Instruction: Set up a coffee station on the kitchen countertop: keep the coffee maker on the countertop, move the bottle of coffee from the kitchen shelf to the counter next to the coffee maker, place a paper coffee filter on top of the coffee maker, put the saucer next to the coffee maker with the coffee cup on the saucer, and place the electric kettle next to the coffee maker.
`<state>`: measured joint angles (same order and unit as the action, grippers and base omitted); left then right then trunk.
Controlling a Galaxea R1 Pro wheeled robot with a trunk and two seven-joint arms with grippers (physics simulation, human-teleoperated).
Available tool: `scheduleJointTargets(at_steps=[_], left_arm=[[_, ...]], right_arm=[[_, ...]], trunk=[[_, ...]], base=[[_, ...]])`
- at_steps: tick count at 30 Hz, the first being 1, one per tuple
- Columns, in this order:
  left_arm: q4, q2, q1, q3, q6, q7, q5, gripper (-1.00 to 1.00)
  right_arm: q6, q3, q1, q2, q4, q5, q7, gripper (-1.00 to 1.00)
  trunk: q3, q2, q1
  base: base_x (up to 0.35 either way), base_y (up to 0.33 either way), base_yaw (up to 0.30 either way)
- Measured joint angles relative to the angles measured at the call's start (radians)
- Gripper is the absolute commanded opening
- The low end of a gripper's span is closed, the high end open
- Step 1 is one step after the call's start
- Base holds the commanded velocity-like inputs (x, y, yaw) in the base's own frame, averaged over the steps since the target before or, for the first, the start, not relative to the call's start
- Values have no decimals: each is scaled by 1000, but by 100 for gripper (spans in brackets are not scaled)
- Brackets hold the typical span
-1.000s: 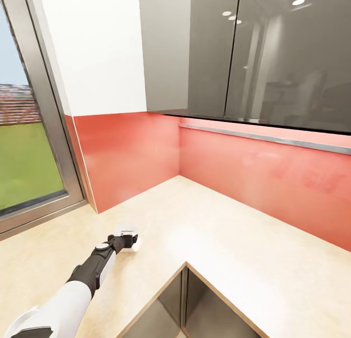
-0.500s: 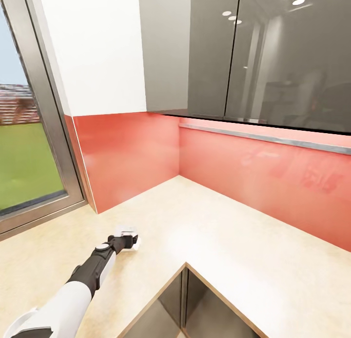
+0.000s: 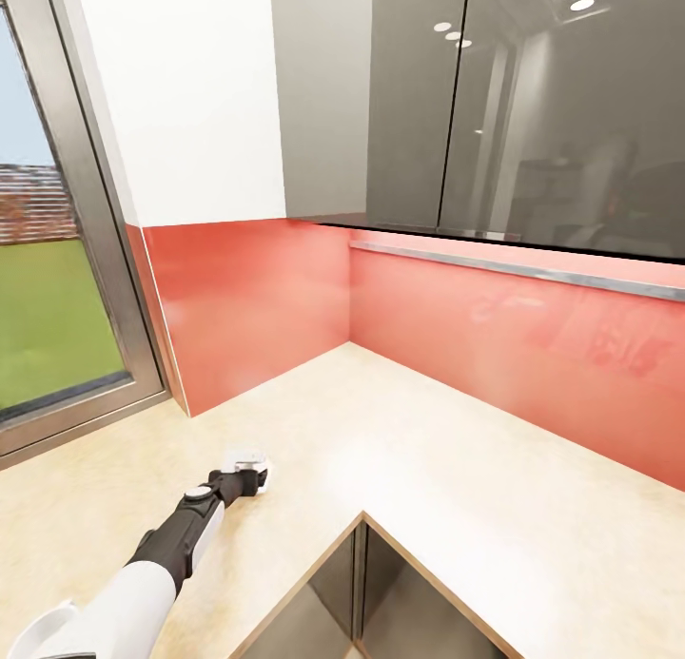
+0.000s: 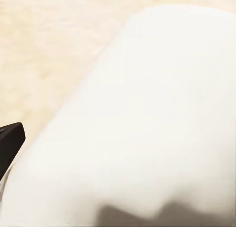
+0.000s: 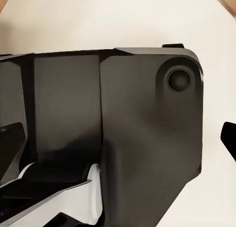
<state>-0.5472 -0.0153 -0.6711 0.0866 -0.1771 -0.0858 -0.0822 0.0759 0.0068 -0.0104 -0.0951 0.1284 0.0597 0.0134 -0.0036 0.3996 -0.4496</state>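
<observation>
My left arm reaches forward over the light countertop (image 3: 447, 469) near its inner corner. My left gripper (image 3: 251, 475) has a small round white piece at its tip, which looks like the saucer (image 3: 249, 463) and sits low over the worktop. Up close, in the left wrist view, the saucer (image 4: 147, 119) is a broad smooth white surface with the countertop (image 4: 54, 45) behind it. One dark fingertip (image 4: 10, 141) shows beside it; the other is hidden. My right gripper (image 5: 118, 143) is open and faces a dark part of my own body (image 5: 128, 119), with nothing between its fingers.
Red backsplash (image 3: 533, 355) runs along both walls of the corner. Glossy grey wall cabinets (image 3: 476, 98) hang above it. A large window (image 3: 57, 298) is on the left. Grey cabinet fronts (image 3: 381, 592) drop below the counter's inner edge.
My left gripper has drawn back slightly toward me, and the white piece has come with it and now sits lower and flatter.
</observation>
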Motion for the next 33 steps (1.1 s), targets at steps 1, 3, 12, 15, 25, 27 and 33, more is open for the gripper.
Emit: scheduleJointTargets(at_steps=[1, 3, 12, 15, 25, 27, 33], left_arm=[[0, 0, 0, 0, -1, 0, 0, -100], [0, 0, 0, 0, -1, 0, 1, -100], [-1, 0, 0, 0, -2, 0, 0, -100], [-63, 0, -9, 2, -18, -6, 4, -100], [-352, -4, -13, 2, -206, -15, 37, -100], [-377, -3, -14, 2, -211, -16, 51, -100], [-423, -3, -2, -3, -223, -18, 64, -100]], right_arm=[[0, 0, 0, 0, 0, 0, 0, 100], [0, 0, 0, 0, 0, 0, 0, 100], [0, 0, 0, 0, 0, 0, 0, 100], [0, -1, 0, 0, 1, 0, -1, 100], [0, -5, 0, 0, 3, 1, 0, 100], [0, -5, 0, 0, 3, 2, 0, 100], [1, -6, 0, 0, 5, 1, 0, 100]], trunk=[[0, 0, 0], [0, 0, 0], [0, 0, 0], [0, 0, 0], [0, 0, 0], [0, 0, 0], [0, 0, 0]], base=[[0, 0, 0], [0, 0, 0], [0, 0, 0], [0, 0, 0], [0, 0, 0], [0, 0, 0], [-54, 0, 0]])
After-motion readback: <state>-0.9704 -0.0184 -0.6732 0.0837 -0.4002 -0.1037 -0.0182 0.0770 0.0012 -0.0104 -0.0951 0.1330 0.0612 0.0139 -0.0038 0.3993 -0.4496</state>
